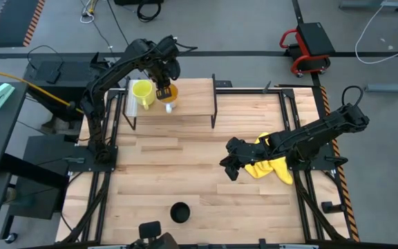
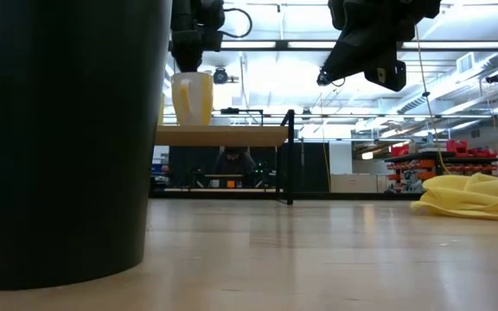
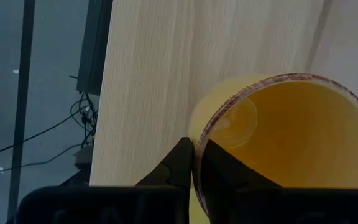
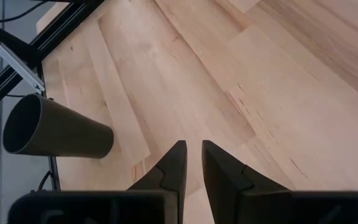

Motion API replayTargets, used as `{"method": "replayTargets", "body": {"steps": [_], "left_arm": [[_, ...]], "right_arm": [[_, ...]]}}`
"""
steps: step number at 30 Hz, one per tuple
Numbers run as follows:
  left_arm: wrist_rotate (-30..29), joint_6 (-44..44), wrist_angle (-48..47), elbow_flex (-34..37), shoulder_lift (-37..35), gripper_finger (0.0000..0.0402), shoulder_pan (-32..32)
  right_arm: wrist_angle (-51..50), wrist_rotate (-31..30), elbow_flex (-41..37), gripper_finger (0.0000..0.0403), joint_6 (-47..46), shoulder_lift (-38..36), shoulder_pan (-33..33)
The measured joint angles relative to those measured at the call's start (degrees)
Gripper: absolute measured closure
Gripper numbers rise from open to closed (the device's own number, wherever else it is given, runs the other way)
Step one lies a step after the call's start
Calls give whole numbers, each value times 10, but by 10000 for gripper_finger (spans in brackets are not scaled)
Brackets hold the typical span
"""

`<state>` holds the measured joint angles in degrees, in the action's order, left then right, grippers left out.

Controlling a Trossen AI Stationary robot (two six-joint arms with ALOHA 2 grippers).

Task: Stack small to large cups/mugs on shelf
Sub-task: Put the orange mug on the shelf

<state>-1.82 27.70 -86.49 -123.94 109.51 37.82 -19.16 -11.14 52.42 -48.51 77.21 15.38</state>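
The shelf [image 1: 192, 104] stands at the table's far edge. On it the yellow mug [image 1: 142, 93] stands upright, and the orange mug [image 1: 169, 92] is right beside it, its pale handle [image 1: 170, 107] turned to the near side. My left gripper [image 1: 163, 90] is above the orange mug, shut on its rim. The black cup [image 1: 179, 212] stands upright near the table's near edge and fills the left of the low view [image 2: 59, 138]. My right gripper [image 1: 228, 167] hovers slightly open over the table's middle right, touching nothing. My left gripper pinches the orange mug's rim [image 3: 197, 134] on the far side. One finger [image 3: 222, 168] is inside the mug and the other [image 3: 179, 165] outside. The fingers come from above, pointing down. The mug is upright, its base on the shelf as far as the low view shows.
A yellow cloth [image 1: 269, 166] lies crumpled by the table's right edge, under my right arm [image 1: 309, 135]. The shelf's black legs [image 1: 214, 111] stand on the tabletop. Bare planks [image 1: 171, 166] stretch between the shelf and the black cup.
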Motion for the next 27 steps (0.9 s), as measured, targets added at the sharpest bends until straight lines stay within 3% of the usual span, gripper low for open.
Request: {"method": "replayTargets", "body": {"steps": [6, 13, 20, 27], "left_arm": [[1, -3, 0, 0, 0, 383, 0], [-5, -13, -4, 0, 1, 362, 0], [-12, -21, -8, 1, 7, 381, 11], [-16, -24, -3, 1, 7, 345, 13]], "right_arm": [[0, 0, 0, 345, 0, 0, 0], [0, 0, 0, 345, 0, 0, 0], [0, 0, 0, 345, 0, 0, 0], [1, 0, 0, 345, 0, 0, 0]]}}
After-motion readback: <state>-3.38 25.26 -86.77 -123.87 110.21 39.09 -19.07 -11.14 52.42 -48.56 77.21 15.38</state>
